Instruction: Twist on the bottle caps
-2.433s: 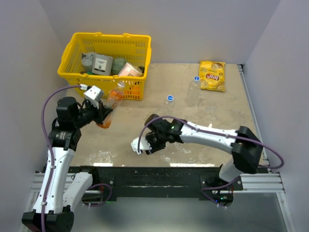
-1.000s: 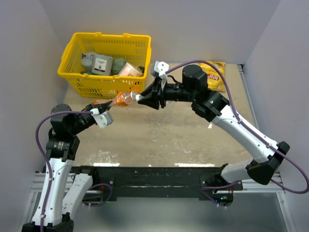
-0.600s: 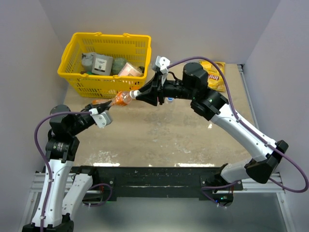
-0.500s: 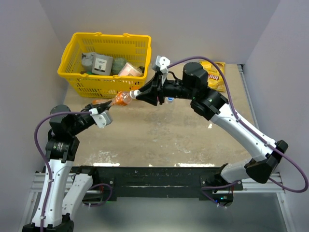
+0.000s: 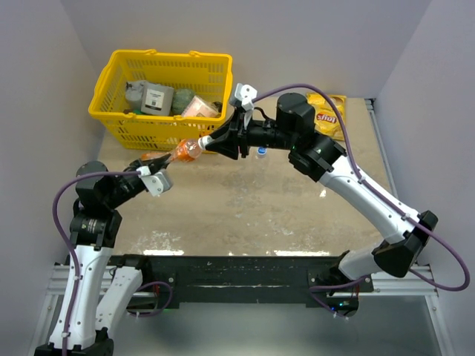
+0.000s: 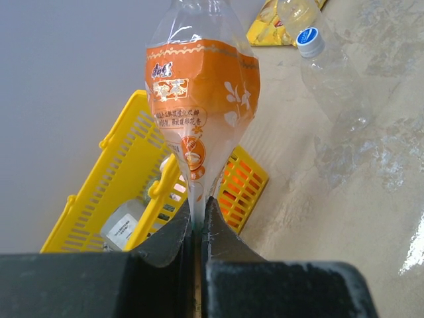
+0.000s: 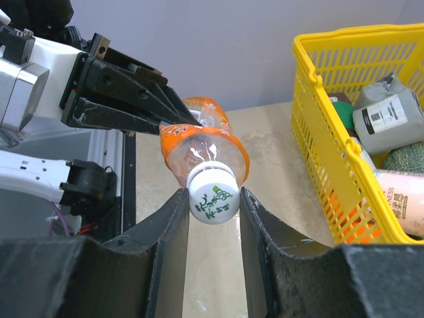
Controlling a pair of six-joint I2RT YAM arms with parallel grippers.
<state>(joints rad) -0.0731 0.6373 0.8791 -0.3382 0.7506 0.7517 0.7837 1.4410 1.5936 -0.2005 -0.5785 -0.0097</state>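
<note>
- The right pincer [image 7: 213, 193] is closed down to the width of the white cap [image 7: 212, 201]. One finger presses each side of the cap.
- The white cap sits on the neck of the orange bottle [image 7: 199, 147]. Its printed top faces the right wrist camera.
- The left pincer [image 6: 197, 222] is shut tight on the flattened middle of the orange bottle [image 6: 201, 93], with almost no gap between the fingers.
- The orange bottle [image 5: 184, 152] is held clear of the counter [image 5: 245, 208] between the two pincers. It lies roughly level, base toward the left arm and neck toward the right arm.
- From above, the bottle hangs just in front of the near wall of the basket [image 5: 111, 111].
- The basket stands at the far left of the counter and holds boxes and packets, among them a grey box [image 5: 157, 98].
- A clear bottle [image 6: 334, 79] stands on the counter beyond the orange one, with a blue cap [image 6: 310, 41] on its neck. In the top view the right arm partly covers it.
- A second clear bottle [image 6: 296, 13] stands farther back, near the chip bag [image 5: 332, 111]. Its cap cannot be seen.
- The chip bag lies at the far right of the counter, well apart from the basket.
</note>
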